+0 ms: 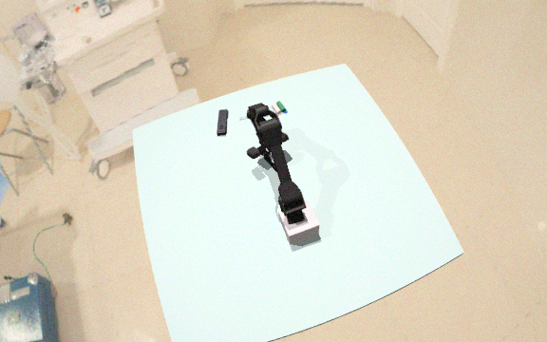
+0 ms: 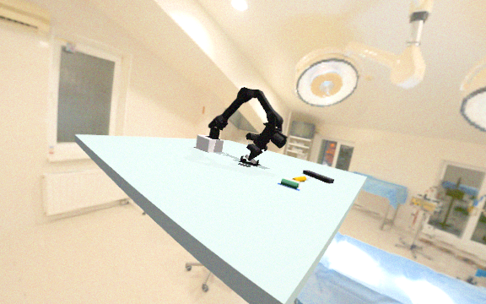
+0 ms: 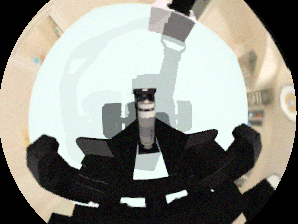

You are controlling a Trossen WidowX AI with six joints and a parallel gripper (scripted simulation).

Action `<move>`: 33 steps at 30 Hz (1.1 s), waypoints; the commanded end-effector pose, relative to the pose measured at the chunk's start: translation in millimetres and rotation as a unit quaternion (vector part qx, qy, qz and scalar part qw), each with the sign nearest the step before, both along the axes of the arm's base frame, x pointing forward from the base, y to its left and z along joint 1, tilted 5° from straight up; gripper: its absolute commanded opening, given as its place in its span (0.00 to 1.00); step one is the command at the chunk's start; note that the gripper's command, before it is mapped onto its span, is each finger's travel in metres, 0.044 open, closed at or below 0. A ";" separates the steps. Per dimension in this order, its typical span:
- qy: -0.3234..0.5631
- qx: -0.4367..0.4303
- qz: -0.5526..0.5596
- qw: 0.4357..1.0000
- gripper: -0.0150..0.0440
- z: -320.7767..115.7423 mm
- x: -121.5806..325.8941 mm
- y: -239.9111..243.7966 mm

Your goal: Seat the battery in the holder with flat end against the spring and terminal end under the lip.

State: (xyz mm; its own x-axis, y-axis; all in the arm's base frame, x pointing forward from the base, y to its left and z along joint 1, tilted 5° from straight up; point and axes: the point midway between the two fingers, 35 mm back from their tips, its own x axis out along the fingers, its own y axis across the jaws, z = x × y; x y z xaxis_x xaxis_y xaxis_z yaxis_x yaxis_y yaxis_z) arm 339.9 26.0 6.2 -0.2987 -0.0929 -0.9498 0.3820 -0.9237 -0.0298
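Note:
The grey, silver-banded battery lies lengthwise between the fingers of my gripper, which is shut on it. Black end parts of the holder show just past both ends of the battery in the wrist view, so the battery is over or in the holder. In the exterior view my gripper is low at the holder, close to the table. The fingers hide the battery's sides and most of the holder. I cannot tell whether the battery is level, fully down, touching the spring or under the lip. The arm hides both in the top view.
A black bar lies near the table's far edge. A green cylinder and a yellow piece lie beyond the gripper. The arm's pale base block stands on the table.

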 end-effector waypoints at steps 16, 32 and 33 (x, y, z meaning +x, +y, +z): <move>-0.053 0.026 0.000 0.998 0.38 -4.6 3.7 0.6; -0.086 0.041 0.000 0.995 0.38 -6.9 1.1 -0.6; -0.089 0.042 0.000 0.995 0.38 -7.0 0.9 -0.7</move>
State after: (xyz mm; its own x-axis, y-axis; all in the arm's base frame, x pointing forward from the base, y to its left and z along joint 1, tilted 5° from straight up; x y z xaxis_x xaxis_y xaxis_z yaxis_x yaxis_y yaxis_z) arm 335.4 23.4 0.5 -0.1628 -0.0287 -0.9862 0.3847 -0.9223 -0.0367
